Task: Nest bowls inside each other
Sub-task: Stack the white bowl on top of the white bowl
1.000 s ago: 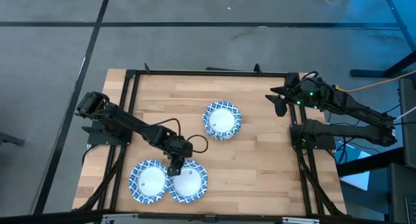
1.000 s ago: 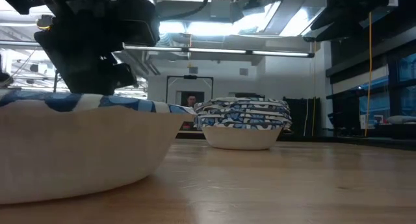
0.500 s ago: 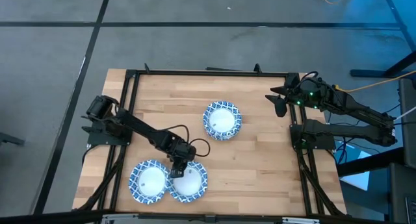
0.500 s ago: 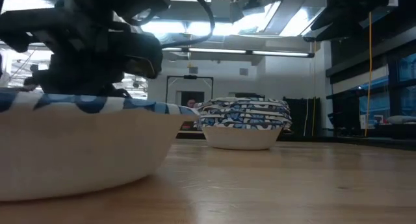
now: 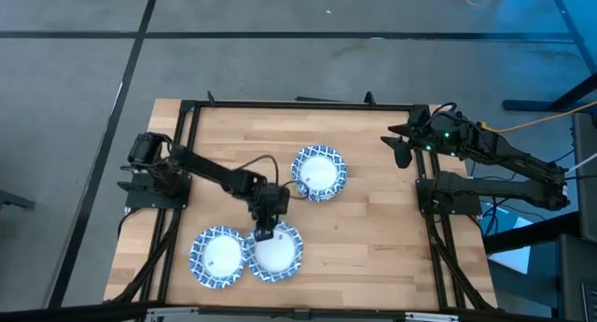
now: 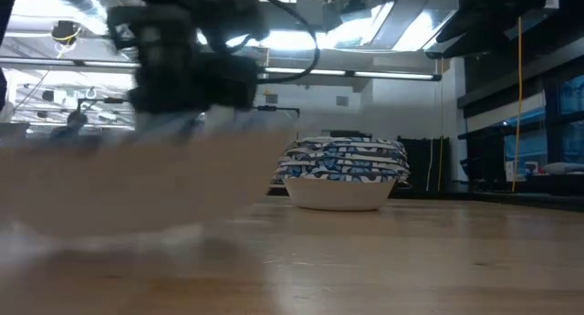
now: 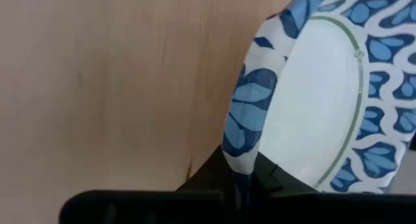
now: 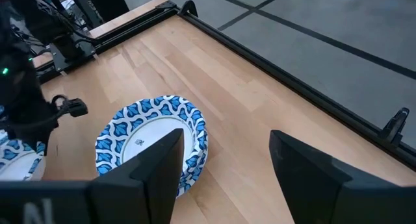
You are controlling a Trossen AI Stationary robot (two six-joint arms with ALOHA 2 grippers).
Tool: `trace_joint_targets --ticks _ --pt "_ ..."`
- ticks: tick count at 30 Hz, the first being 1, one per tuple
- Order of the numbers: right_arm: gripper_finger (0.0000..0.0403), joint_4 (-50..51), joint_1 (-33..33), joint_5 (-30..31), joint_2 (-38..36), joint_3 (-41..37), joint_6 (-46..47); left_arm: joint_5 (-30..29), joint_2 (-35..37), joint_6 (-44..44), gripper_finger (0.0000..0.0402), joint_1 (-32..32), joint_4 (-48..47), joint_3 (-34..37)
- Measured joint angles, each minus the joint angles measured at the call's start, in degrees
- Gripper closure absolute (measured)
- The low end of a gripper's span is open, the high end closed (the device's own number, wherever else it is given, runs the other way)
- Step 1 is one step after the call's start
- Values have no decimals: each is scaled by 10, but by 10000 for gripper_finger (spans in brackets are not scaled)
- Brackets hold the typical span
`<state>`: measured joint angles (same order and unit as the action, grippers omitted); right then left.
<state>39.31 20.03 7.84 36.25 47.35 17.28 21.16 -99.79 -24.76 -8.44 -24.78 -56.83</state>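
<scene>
Two blue-and-white patterned bowls, white inside, sit side by side at the table's near left: one bowl point(image 5: 220, 256) and, to its right, another bowl point(image 5: 277, 253). My left gripper point(image 5: 264, 233) is shut on the right one's far rim; the low view shows that bowl point(image 6: 128, 178) blurred. A stack of nested bowls point(image 5: 318, 172) stands mid-table on its base, also seen in the low view point(image 6: 342, 173) and the right wrist view point(image 8: 153, 143). My right gripper point(image 8: 224, 178) hangs open over the table's far right corner point(image 5: 401, 149). My left gripper pinches the bowl's rim point(image 7: 239, 165) between its two fingers, one finger inside the bowl and one outside. The fingers slant down onto the far-left part of the rim point(image 5: 266, 238). Whether the bowl is clear of the table I cannot tell.
A black frame point(image 5: 187, 107) runs along the table's left, far and right edges. Bare wood point(image 5: 373, 238) lies between the bowls and the right edge. A cable point(image 5: 270, 163) loops from my left arm near the stack.
My left gripper has gone down and toward the table's right edge and has shut on the right near bowl's rim. That bowl has shifted a little toward the right and far edges, and it shows blurred in the low view.
</scene>
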Motion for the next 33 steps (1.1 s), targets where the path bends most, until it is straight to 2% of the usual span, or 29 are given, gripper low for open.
trace_joint_targets --ticks 9,14,16,20,23,29,33 --pt "175 0 0 0 0 0 -6 139 0 5 400 111 0 -87" --pt "175 0 0 0 0 0 -11 155 0 13 401 161 -10 -133" --pt "175 0 0 0 0 0 -12 139 0 25 401 187 -29 -155" --pt "175 0 0 0 0 0 -13 59 0 28 401 231 -49 -183" --pt "175 0 0 0 0 0 -14 22 0 27 401 261 -47 -190" --pt "175 0 0 1 0 0 -15 4 0 -23 401 315 -3 -191" --pt "175 0 0 1 0 0 -15 4 -3 -34 401 329 1 -191"
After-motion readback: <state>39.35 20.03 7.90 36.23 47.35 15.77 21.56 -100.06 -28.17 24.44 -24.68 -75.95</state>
